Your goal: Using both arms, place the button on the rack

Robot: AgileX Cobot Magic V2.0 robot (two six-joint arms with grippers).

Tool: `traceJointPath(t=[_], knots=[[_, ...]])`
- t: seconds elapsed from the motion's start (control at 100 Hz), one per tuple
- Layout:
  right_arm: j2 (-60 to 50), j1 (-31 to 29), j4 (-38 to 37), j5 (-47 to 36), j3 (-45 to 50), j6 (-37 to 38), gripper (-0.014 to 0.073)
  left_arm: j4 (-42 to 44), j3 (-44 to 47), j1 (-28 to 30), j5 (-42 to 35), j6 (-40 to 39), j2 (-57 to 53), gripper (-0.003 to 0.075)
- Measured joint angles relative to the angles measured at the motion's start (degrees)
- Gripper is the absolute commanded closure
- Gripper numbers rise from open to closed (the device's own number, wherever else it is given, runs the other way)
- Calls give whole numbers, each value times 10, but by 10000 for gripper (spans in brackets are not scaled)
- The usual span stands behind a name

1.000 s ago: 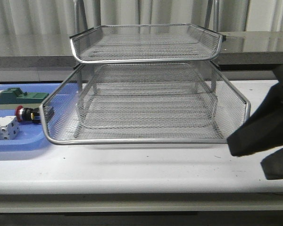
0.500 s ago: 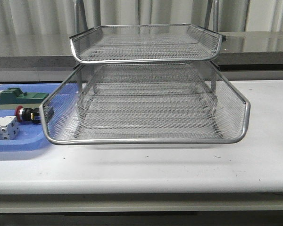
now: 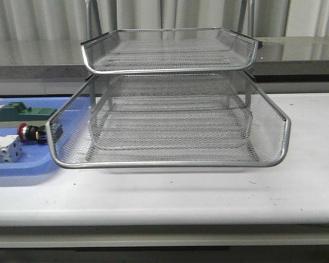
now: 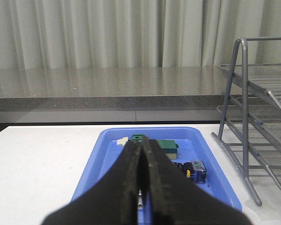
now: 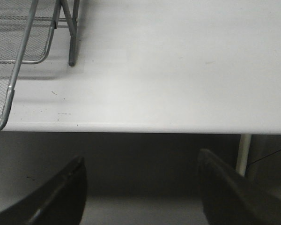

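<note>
The button (image 3: 32,133) lies on its side in the blue tray (image 3: 22,166), red head to the left, just left of the rack (image 3: 170,123). In the left wrist view its black and blue body (image 4: 193,170) shows beside my fingers. My left gripper (image 4: 141,146) is shut and empty, held level in front of the blue tray (image 4: 107,154). My right gripper (image 5: 139,166) is open and empty, off the table's front edge, near the rack's corner (image 5: 18,61). Neither gripper shows in the front view.
A green block (image 3: 22,114) and a white-grey block (image 3: 4,149) share the blue tray with the button. The green block also shows in the left wrist view (image 4: 161,144). A grey counter and curtains stand behind the table. The rack's leg (image 5: 71,42) stands near the table edge.
The right arm, seen at the front view's right edge earlier, has withdrawn out of that view. The button, tray and rack have not moved.
</note>
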Motion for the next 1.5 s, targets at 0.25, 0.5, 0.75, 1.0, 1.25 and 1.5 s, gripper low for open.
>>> traceJointPath(t=[0.25, 0.5, 0.75, 1.0, 1.25, 1.5], knots=[[-2, 0, -2, 0, 0, 1, 372, 0, 0, 0, 0, 0, 0, 741], [-2, 0, -3, 0, 0, 1, 658, 0, 0, 0, 0, 0, 0, 741], [-2, 0, -3, 0, 0, 1, 662, 0, 0, 0, 0, 0, 0, 741], [-2, 0, -4, 0, 0, 1, 662, 0, 0, 0, 0, 0, 0, 741], [-2, 0, -4, 0, 0, 1, 662, 0, 0, 0, -7, 0, 0, 741], [-2, 0, -4, 0, 0, 1, 662, -31, -1, 0, -44, 0, 0, 741]])
